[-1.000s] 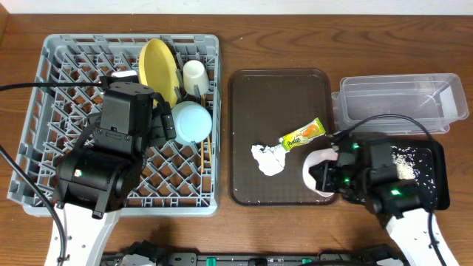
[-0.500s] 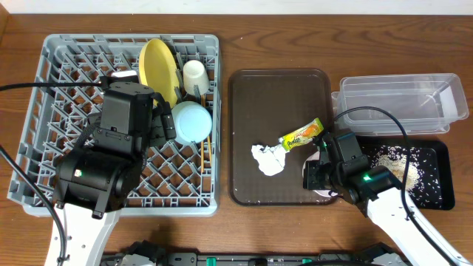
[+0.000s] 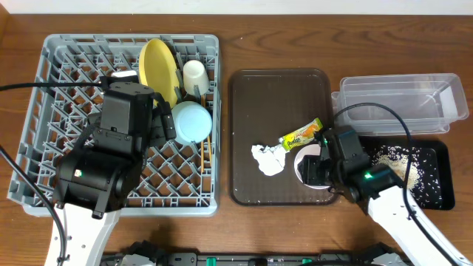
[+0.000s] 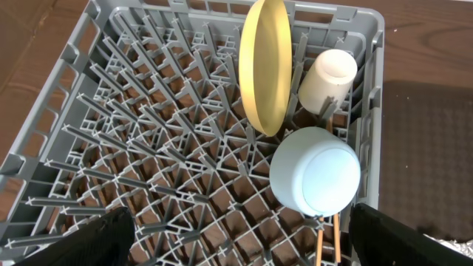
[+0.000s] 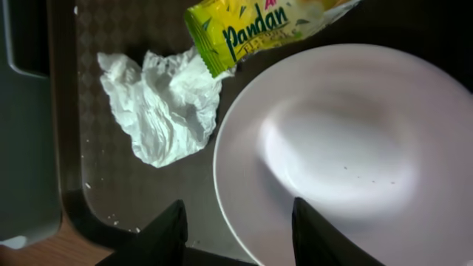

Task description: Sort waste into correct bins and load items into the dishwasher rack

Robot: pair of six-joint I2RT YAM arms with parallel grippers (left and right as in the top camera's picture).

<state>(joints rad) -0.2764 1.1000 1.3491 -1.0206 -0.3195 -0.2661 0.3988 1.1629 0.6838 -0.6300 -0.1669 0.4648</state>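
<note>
**Bowl on the Serving Tray, Rack Half Loaded**

Seen from above, the grey dishwasher rack (image 3: 55,81) fills the left of the frame on a wooden desk (image 3: 295,37). A yellow plate (image 3: 159,68) stands on edge among the pegs at the rack's upper right. A small white cup (image 3: 194,76) lies just right of the plate, and a light blue bowl (image 3: 191,121) sits bottom-up below it. Two wooden chopsticks (image 3: 205,155) lie along the rack's right side, running under the blue bowl.

The left tool (image 4: 244,236) hangs over the rack with its fingers spread wide and nothing between them.

At centre, a brown serving tray (image 3: 259,96) carries a crumpled white tissue (image 3: 267,158) and a yellow-green snack wrapper (image 3: 303,134) (the wrist view reads "pandan"). The wrapper's left end touches the tissue. A white bowl (image 5: 340,155) rests upright in the tray's lower right corner.

The right tool (image 5: 244,229) hovers over the bowl's near rim. Its jaws are parted, and the gap between them is far wider than the thin rim.

At right, whitish crumbs (image 3: 403,159) are scattered in a glossy black tray (image 3: 436,193). A clear plastic tub (image 3: 399,100) sits just above it in the frame.
</note>
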